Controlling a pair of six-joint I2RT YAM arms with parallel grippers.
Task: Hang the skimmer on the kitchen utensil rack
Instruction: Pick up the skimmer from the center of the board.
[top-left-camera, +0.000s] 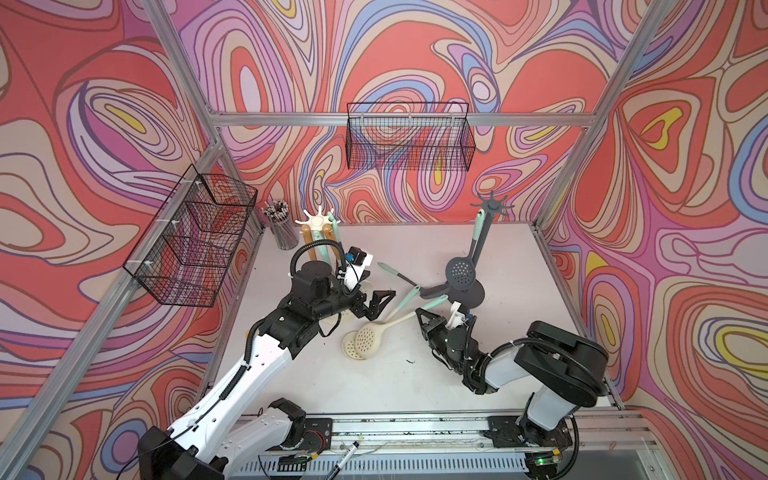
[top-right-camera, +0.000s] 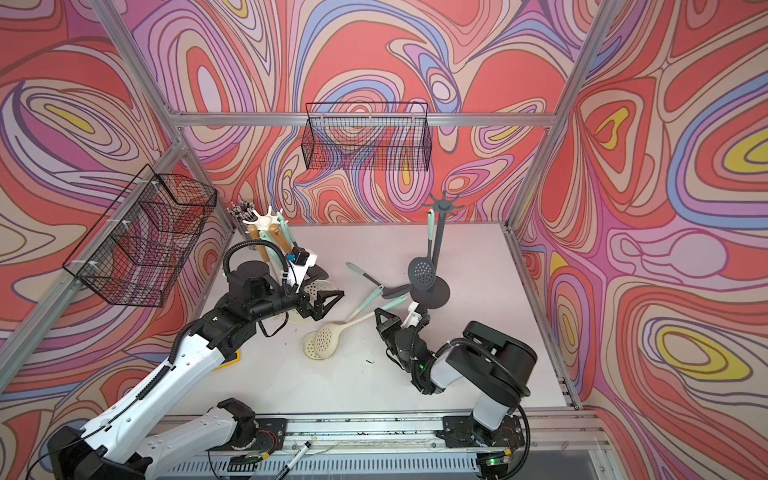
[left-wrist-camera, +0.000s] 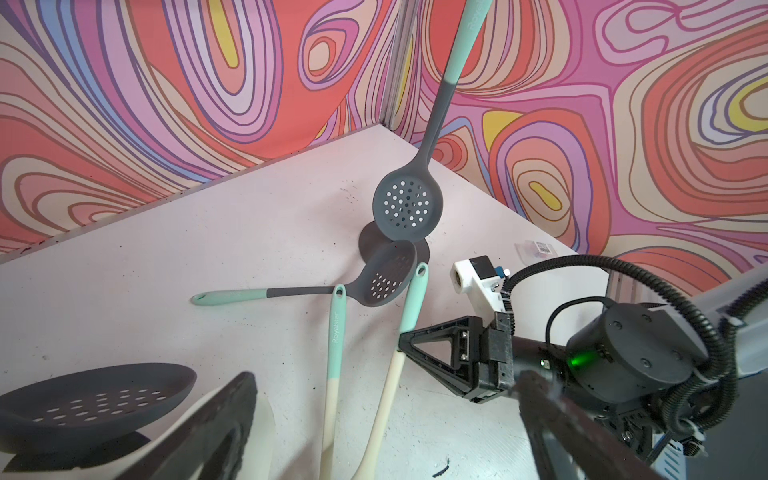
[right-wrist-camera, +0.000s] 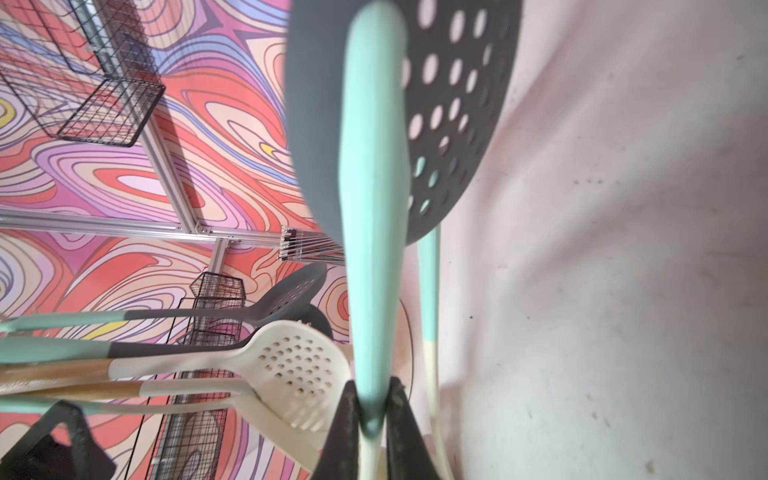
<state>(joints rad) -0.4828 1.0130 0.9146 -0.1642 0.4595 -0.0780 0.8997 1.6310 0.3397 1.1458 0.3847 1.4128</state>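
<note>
Two cream skimmers with mint handles lie mid-table, their perforated heads (top-left-camera: 361, 340) overlapping. My right gripper (top-left-camera: 424, 313) is shut on the handle (top-left-camera: 437, 302) of the one nearer to it. The right wrist view shows both fingers (right-wrist-camera: 345, 424) pinching that mint handle (right-wrist-camera: 374, 208). The dark utensil rack (top-left-camera: 490, 205) stands at the back right, with a dark skimmer (top-left-camera: 460, 272) hanging from it. Another dark skimmer (top-left-camera: 432, 291) lies at the rack's base. My left gripper (top-left-camera: 380, 305) hovers open and empty just left of the cream skimmers; its fingers (left-wrist-camera: 216, 415) are well clear of their handles.
A cream rack (top-left-camera: 319, 220) with several hung utensils stands at the back left, beside a cup of pens (top-left-camera: 282, 226). Wire baskets hang on the back wall (top-left-camera: 409, 141) and the left wall (top-left-camera: 195, 241). A marker (top-left-camera: 349, 453) lies on the front rail.
</note>
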